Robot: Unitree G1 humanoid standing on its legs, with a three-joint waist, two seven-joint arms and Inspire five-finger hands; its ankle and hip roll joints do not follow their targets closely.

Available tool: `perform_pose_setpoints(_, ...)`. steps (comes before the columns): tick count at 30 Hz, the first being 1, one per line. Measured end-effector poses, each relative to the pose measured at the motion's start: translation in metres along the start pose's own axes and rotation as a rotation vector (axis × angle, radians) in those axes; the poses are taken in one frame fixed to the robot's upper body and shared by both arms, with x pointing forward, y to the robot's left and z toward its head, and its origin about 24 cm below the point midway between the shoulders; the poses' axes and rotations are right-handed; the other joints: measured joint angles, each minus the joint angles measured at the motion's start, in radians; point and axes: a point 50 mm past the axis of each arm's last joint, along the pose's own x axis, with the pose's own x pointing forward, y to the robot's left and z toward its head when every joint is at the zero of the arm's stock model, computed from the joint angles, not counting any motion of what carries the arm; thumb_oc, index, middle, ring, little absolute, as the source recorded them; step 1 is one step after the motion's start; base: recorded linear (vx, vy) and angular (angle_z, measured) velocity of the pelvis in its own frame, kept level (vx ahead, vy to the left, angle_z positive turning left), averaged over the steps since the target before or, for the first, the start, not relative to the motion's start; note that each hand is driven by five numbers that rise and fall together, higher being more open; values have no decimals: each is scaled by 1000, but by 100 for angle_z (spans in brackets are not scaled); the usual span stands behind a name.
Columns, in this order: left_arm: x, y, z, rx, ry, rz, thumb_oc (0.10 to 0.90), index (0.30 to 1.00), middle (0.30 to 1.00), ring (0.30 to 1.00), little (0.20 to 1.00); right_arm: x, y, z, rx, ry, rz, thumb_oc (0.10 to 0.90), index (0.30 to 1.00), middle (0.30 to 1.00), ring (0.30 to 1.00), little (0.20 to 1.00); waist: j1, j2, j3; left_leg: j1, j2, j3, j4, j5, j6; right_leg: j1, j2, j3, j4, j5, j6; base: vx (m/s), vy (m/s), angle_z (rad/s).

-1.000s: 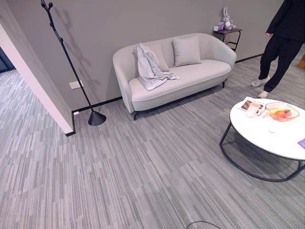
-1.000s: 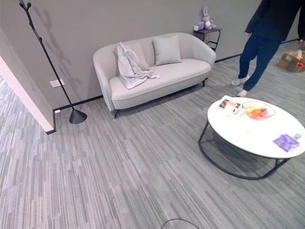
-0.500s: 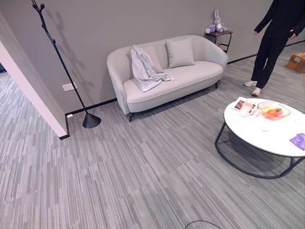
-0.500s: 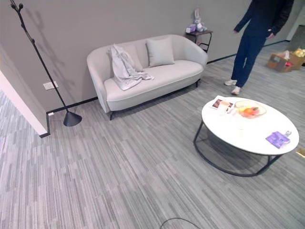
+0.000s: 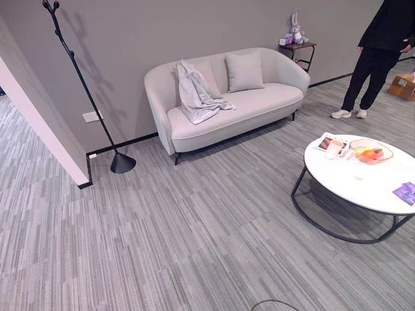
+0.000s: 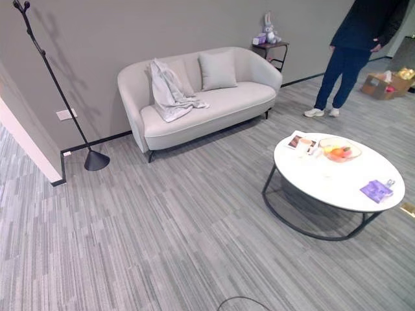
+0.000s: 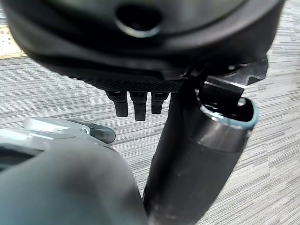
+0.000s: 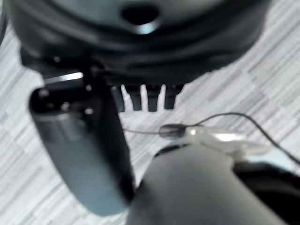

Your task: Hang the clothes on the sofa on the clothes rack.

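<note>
A pale grey garment (image 5: 198, 97) is draped over the back and seat of the light sofa (image 5: 259, 107), on its left half. The clothes rack (image 5: 83, 84) is a thin black pole on a cone base (image 5: 122, 162); it stands against the wall left of the sofa with nothing on it. Both are a few steps away across the floor. My left hand (image 7: 140, 47) hangs over the carpet with straight fingers (image 7: 136, 105) and holds nothing. My right hand (image 8: 140, 42) hangs the same way, open, with nothing in it.
A round white table (image 5: 353, 184) on a black frame stands to the right, bearing a cup, a fruit bowl and a purple item. A person (image 5: 379, 58) stands at the back right. A wall corner (image 5: 45, 129) juts out at the left.
The camera has shifted, so the whole scene sits a little differently. The person is in about the same spot and now stands with feet slightly apart. The garment and rack are unmoved.
</note>
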Motion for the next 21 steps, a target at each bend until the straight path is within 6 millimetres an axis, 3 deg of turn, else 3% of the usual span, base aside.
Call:
perform_pose_setpoints(7, 1, 0, 5, 24, -9, 3, 800, 900, 900, 900, 900, 1, 3, 7, -87, -5, 9, 800, 900, 900, 900, 900, 1, -9, 5, -8, -12, 2, -2, -3, 6, -17, -3, 0, 15, 2, 8, -64, 97, -3)
perform_pose_setpoints(9, 3, -6, 17, 68, -28, -4, 800, 900, 900, 900, 900, 1, 9, 28, -112, -53, 18, 800, 900, 900, 900, 900, 0, 1, 40, -37, 16, 10, 0, 12, 21, -128, -5, -6, 185, -34, 49, -80, 111, -21)
perform_pose_setpoints(12, 3, 1, 31, 102, -57, 14, 800, 900, 900, 900, 900, 2, 21, 43, -117, -90, 48, 800, 900, 900, 900, 900, -8, -31, 98, -20, 4, 16, -2, 7, 37, -189, -37, -28, 347, -82, 70, 22, 87, -10)
perform_pose_setpoints(14, 3, -1, 33, 116, -60, 9, 800, 900, 900, 900, 900, 1, 19, 51, -116, -115, 46, 800, 900, 900, 900, 900, -16, -24, 129, 3, 6, 14, -25, 9, 66, -281, -88, -95, 536, -114, 104, 129, 15, 2)
perform_pose_setpoints(16, 4, -4, 33, 120, -60, 7, 800, 900, 900, 900, 900, 1, 17, 49, -78, -115, 41, 800, 900, 900, 900, 900, -21, -27, 129, 24, -10, 14, -35, 0, 73, -315, -185, -179, 608, -121, 124, 117, -69, 7)
perform_pose_setpoints(17, 4, -2, 30, 121, -51, 11, 800, 900, 900, 900, 900, 1, 16, 48, -54, -120, 41, 800, 900, 900, 900, 900, -20, -27, 128, 27, -17, 16, -36, -6, 72, -328, -231, -195, 593, -119, 125, 167, -136, 3)
perform_pose_setpoints(19, 4, -3, 30, 132, -48, 8, 800, 900, 900, 900, 900, 1, 16, 43, -47, -112, 41, 800, 900, 900, 900, 900, -23, -23, 120, 44, -19, 9, -33, -17, 70, -334, -269, -183, 464, -107, 135, 159, -129, 4)
perform_pose_setpoints(21, 4, -2, 29, 142, -32, 13, 800, 900, 900, 900, 900, 1, 16, 43, -44, -114, 41, 800, 900, 900, 900, 900, -22, -28, 113, 45, -26, -1, -31, -15, 59, -335, -284, -127, 301, -28, 174, 204, -137, 14)
